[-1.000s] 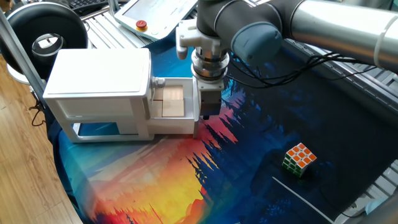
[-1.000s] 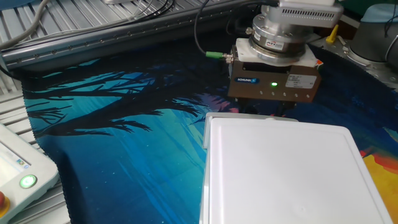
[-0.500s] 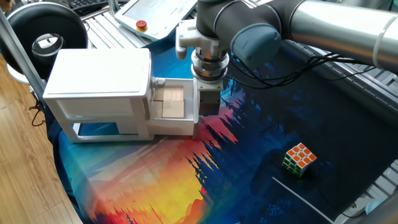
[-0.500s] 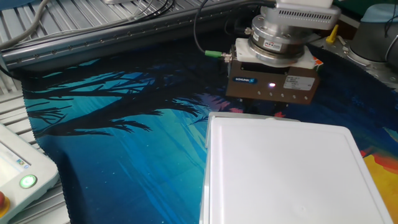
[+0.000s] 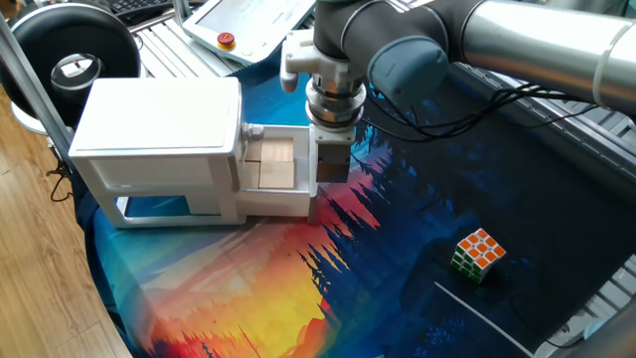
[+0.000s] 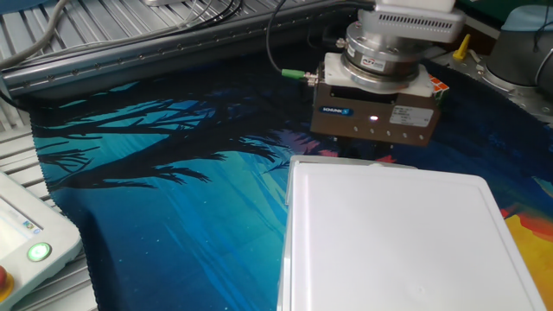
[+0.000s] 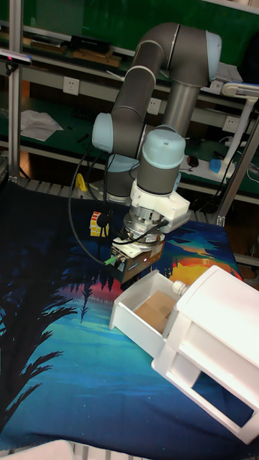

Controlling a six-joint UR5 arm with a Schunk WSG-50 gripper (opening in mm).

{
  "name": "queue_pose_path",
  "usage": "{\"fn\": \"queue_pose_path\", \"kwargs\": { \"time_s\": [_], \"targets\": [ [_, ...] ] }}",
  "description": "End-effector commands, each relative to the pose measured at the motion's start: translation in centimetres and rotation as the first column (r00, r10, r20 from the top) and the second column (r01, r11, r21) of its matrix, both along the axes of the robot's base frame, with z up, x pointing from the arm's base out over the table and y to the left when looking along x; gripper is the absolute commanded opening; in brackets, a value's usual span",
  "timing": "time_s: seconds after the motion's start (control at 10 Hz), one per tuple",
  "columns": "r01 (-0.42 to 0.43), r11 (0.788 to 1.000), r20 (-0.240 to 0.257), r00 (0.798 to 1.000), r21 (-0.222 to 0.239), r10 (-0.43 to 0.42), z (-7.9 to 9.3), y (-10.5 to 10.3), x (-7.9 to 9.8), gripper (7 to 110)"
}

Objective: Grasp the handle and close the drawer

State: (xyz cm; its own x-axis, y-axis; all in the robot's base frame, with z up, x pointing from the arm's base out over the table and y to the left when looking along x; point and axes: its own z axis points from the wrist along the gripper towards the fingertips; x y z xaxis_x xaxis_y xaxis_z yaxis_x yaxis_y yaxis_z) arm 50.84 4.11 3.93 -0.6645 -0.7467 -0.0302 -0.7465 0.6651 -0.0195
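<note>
The drawer (image 5: pixel 281 171) was seen pulled out of the cabinet (image 5: pixel 159 129) near the upper middle of one fixed view, its wood-coloured inside open to the camera. The same drawer was shown at centre right of the tall fixed view, with its white front panel turned toward the claw (image 7: pixel 132 269).

Over the last second little was changed. The claw was barely moved: in one fixed view its dark body stayed beside the front panel, and in the other fixed view the claw body was shifted a little toward the upper left of the frame. The drawer itself was not seen to move; as much of its interior was exposed as before.

The handle was hidden behind the claw in every view. Whether the fingers were spread or closed, and whether the knob was already held, could not be told.

From this it was judged that the approach was nearly finished and the closing push was not yet begun. A firm hold on so small a knob was likely to be needed first.
</note>
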Motion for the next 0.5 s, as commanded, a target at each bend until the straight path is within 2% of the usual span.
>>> {"fn": "queue_pose_path", "kwargs": {
  "time_s": [0.0,0.2,0.3,0.4],
  "targets": [
    [0.051,0.999,-0.019,0.999,0.011,-0.051,-0.02,-0.05,-0.12,22],
    [0.066,0.998,-0.025,0.998,0.006,-0.066,0.03,-0.04,-0.10,22],
    [0.077,0.997,-0.026,0.997,0.002,-0.077,0.15,-0.06,0.01,7],
    [0.084,0.996,-0.028,0.996,0.002,-0.084,0.31,-0.01,0.17,7]
  ]
}}
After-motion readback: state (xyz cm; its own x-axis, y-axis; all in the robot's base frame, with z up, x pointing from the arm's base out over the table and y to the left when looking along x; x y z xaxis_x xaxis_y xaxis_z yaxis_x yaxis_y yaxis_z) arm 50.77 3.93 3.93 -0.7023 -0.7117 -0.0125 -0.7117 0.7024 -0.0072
